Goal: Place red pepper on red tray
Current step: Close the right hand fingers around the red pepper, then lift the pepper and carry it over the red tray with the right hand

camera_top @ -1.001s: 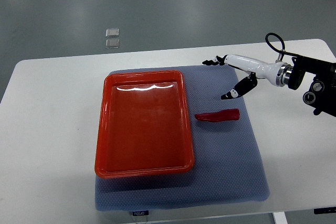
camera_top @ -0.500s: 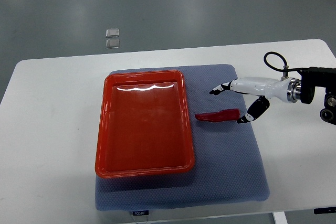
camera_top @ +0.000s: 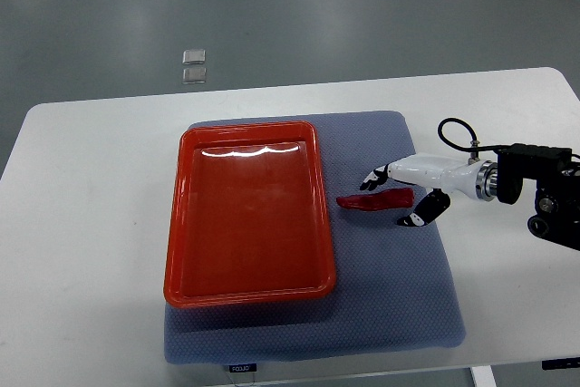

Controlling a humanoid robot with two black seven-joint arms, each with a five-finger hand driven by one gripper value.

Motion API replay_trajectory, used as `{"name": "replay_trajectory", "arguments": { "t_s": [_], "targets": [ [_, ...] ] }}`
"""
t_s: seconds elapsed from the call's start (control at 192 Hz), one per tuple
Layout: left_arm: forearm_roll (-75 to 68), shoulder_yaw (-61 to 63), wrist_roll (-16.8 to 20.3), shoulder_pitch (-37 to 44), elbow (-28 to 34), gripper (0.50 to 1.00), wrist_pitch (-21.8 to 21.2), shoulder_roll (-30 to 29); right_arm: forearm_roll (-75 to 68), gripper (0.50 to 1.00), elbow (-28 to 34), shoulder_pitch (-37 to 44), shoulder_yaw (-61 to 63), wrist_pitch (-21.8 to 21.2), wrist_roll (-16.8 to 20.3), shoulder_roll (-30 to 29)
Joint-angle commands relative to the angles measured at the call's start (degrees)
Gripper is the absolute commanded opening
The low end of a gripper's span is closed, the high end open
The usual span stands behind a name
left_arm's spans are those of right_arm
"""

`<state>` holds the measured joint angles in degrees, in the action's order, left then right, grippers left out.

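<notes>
We find red pepper [camera_top: 373,199] on mat [camera_top: 399,296], outside red tray [camera_top: 246,215]. Right hand [camera_top: 399,195] straddles it, fingers spread, no grip. Grasp, transfer outstanding.

Right hand [camera_top: 396,195] — fingers spread, low

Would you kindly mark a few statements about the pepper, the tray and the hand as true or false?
1. The red pepper lies on the blue mat, right of the red tray. True.
2. The tray already holds the pepper. False: the tray holds nothing.
3. The right hand is at the pepper, fingers on both sides of it. True.
4. The left hand is reaching over the tray. False: no left arm shows.
</notes>
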<state>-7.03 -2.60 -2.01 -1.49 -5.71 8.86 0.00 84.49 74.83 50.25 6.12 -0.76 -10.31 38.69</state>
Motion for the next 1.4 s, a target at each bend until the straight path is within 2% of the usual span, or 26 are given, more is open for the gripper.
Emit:
{"name": "replay_trajectory", "arguments": {
  "t_s": [0.0,0.255,0.48,0.652,0.834,1.173,1.397],
  "targets": [
    [0.0,0.0,0.0,0.0,0.0,1.0,0.0,0.0,0.3,0.785,-0.7,0.0,-0.1,0.3,0.3,-0.3],
    [0.0,0.1,0.0,0.0,0.0,1.0,0.0,0.0,2.3,0.758,-3.0,-0.1,-0.1,1.2,0.8,-1.0],
    [0.0,0.1,0.0,0.0,0.0,1.0,0.0,0.0,3.2,0.711,-3.5,-0.2,-0.1,1.2,0.7,-1.2],
    [0.0,0.0,0.0,0.0,0.0,1.0,0.0,0.0,3.2,0.582,-3.7,-0.3,-0.2,1.2,0.7,-1.1],
    [0.0,0.0,0.0,0.0,0.0,1.0,0.0,0.0,3.1,0.517,-3.8,-0.2,-0.1,2.2,0.7,-1.0],
    [0.0,0.0,0.0,0.0,0.0,1.0,0.0,0.0,-0.9,0.517,-3.9,2.5,4.3,5.4,0.7,-1.4],
    [0.0,0.0,0.0,0.0,0.0,1.0,0.0,0.0,-3.5,0.517,-4.7,5.2,4.9,5.6,0.6,-7.3]
  ]
}}
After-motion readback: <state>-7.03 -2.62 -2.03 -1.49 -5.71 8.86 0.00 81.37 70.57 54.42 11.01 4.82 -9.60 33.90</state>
